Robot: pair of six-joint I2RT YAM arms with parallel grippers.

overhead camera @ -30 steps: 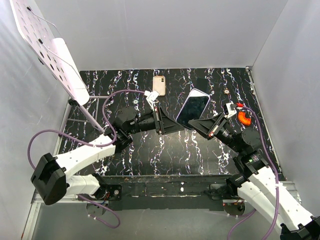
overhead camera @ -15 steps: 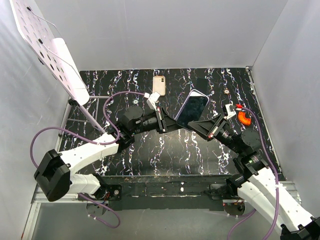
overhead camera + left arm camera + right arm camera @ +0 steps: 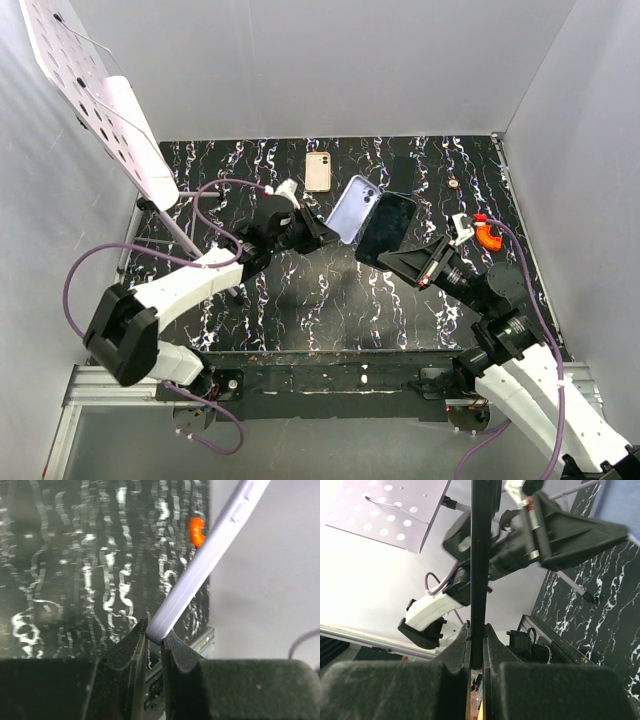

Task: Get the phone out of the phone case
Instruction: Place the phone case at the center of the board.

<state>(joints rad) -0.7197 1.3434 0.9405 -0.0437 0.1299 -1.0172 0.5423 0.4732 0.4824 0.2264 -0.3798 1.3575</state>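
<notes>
The lavender phone case hangs in the air above the table's middle, pinched at its lower left corner by my left gripper. In the left wrist view the case rises edge-on from the shut left gripper. The black phone stands tilted just right of the case and apart from it. My right gripper is shut on the phone's lower edge. Seen from the right wrist, the phone is a thin dark edge between the pads of the right gripper.
A second small phone in a pale case lies flat at the back of the black marbled table. An orange object sits at the right. A white perforated board leans over the left side. Grey walls enclose the table.
My left gripper closed on the case's edge and drew it left and down. The case has come off the phone, which stays in the right gripper.
</notes>
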